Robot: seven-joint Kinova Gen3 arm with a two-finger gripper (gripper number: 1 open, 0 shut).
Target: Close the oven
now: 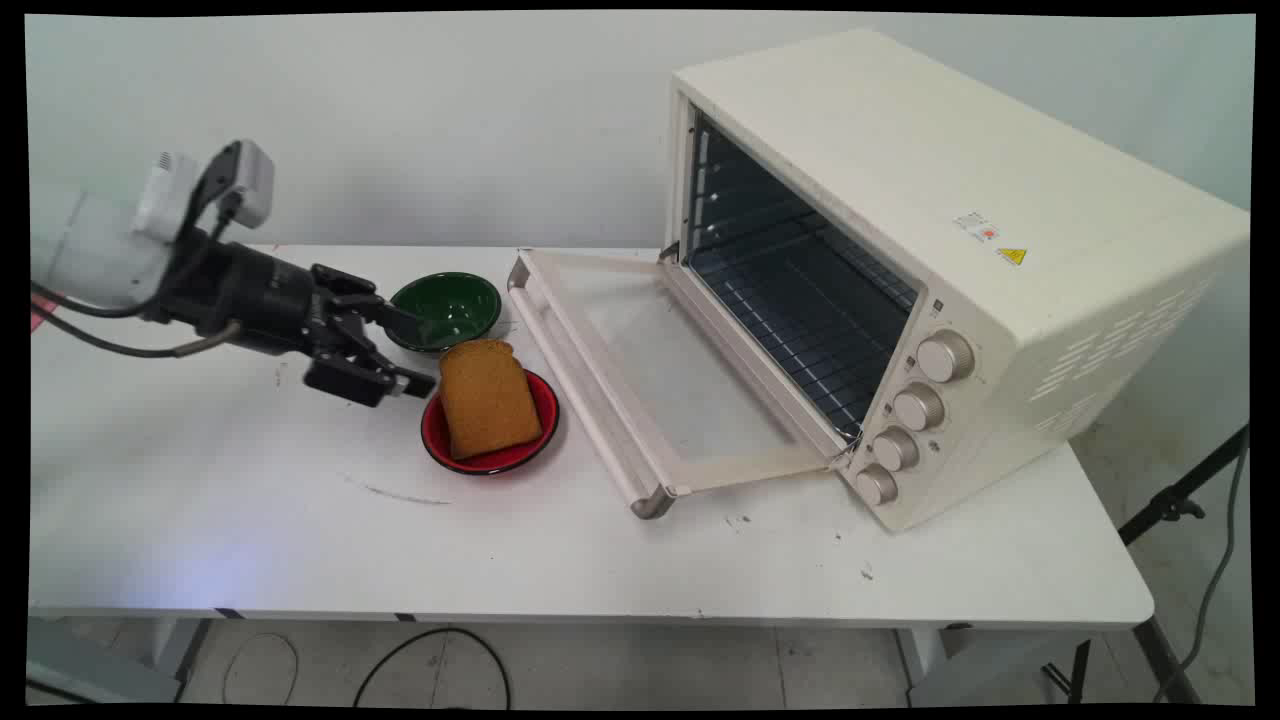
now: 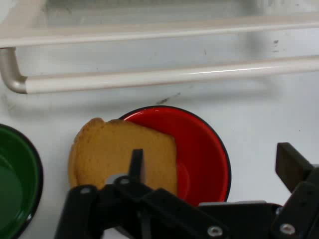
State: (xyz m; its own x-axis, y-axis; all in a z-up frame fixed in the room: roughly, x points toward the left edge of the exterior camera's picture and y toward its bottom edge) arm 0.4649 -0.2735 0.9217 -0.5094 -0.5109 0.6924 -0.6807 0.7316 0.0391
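The black two-finger gripper (image 1: 410,352) hangs low over the white table (image 1: 250,500), pointing toward the toaster oven (image 1: 960,250), with its fingers (image 2: 291,164) spread apart and holding nothing. Just ahead of it a slice of brown bread (image 1: 487,396) lies in a red bowl (image 1: 500,455), leaning over the rim on the gripper's side. One finger is beside the bread; contact cannot be confirmed. A green bowl (image 1: 455,305) stands just behind the red one. The oven door (image 1: 660,380) lies folded down flat, its handle (image 2: 164,77) near the red bowl.
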